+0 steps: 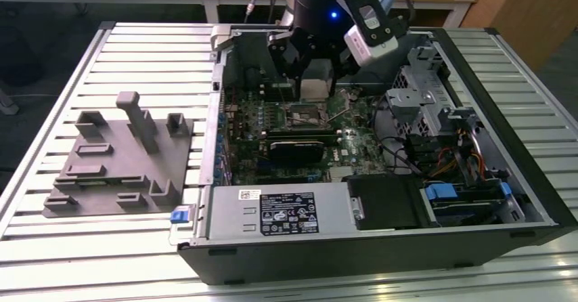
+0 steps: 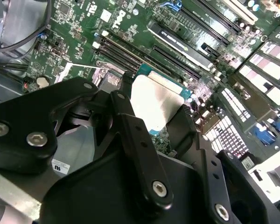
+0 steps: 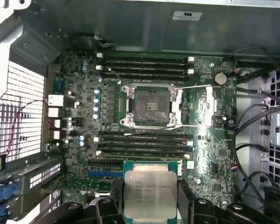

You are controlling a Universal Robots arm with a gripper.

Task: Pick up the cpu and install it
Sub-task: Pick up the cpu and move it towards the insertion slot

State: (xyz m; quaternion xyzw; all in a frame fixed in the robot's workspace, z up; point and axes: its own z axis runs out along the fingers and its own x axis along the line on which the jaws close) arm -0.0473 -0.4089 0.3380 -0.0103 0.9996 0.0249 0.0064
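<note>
Black fingers (image 3: 186,200) of the gripper (image 3: 150,198) sit closest to the lens in the first wrist view, closed against two opposite edges of the cpu (image 3: 150,193) and pinching it between them. The cpu is a small flat square. Its pale silver metal lid has a stepped outline and faint print on top, and a thin green substrate border shows around the lid. It is held level, lid towards the first wrist camera.

In the second wrist view the same lid appears as a bright, smooth plate, with a strip of the green edge visible beside one finger.

The cpu hangs in the air above the green motherboard (image 3: 84,102), apart from the socket (image 3: 151,106). A bank of dark memory slots (image 3: 144,140) lies between the two in the first wrist view. The socket stands open, its dark square of contacts exposed inside a metal frame.

In the exterior view the arm reaches down into the open computer case (image 1: 361,254), with the silver chip just below its black wrist at the far side of the board. A grey fixture (image 1: 118,160) rests on the slatted table (image 1: 91,261) at the exterior view's left of the case.
</note>
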